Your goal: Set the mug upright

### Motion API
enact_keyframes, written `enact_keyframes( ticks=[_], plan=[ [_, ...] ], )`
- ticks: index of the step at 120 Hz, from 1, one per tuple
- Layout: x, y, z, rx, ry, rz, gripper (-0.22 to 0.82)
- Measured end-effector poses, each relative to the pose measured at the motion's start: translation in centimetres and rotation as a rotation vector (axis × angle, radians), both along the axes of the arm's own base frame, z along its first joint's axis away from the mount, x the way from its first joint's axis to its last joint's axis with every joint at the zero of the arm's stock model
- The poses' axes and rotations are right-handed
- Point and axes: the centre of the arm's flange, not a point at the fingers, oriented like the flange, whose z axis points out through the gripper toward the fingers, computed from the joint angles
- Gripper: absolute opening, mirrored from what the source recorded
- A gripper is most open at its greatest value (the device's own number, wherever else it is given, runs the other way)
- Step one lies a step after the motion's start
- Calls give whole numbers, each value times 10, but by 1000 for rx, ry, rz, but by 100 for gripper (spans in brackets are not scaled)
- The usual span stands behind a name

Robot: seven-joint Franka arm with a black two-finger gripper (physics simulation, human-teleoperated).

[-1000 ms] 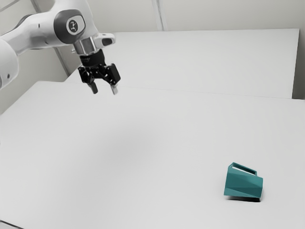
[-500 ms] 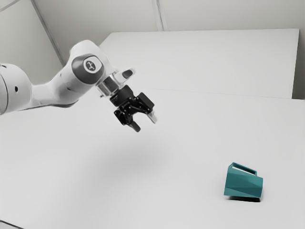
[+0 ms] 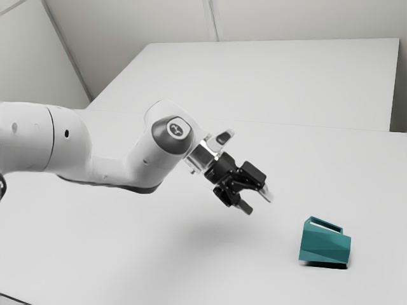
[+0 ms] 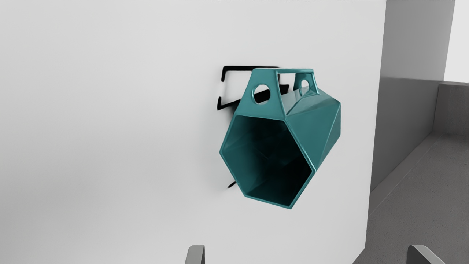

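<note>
Wrist view shows a faceted, hexagonal teal mug [image 4: 315, 128].

Exterior view from beside arm [image 3: 114, 171], wrist view nearer, facing into mug [image 4: 280, 143], mug and table [image 4: 110, 146] in both

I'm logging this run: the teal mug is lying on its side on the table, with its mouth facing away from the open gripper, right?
Not quite: the mouth faces toward the open gripper, as the wrist view shows. The teal mug does lie on its side on the table.
</note>
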Motion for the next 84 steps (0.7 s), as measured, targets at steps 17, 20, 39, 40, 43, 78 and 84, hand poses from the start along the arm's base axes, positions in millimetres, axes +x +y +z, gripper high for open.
enact_keyframes(
  ticks=[17, 20, 39, 40, 43, 78, 84],
  plan=[
    [-10, -32, -24, -40, 14, -6, 60],
    [-12, -37, -27, -46, 15, -6, 60],
    [-17, -56, -47, -81, 29, 29, 60],
    [-17, -56, -47, -83, 29, 31, 60],
    [-17, -58, -47, -89, 28, 38, 60],
    [-23, -90, -67, -171, 79, 115, 60],
    [-24, -94, -68, -180, 84, 121, 60]
  ],
)
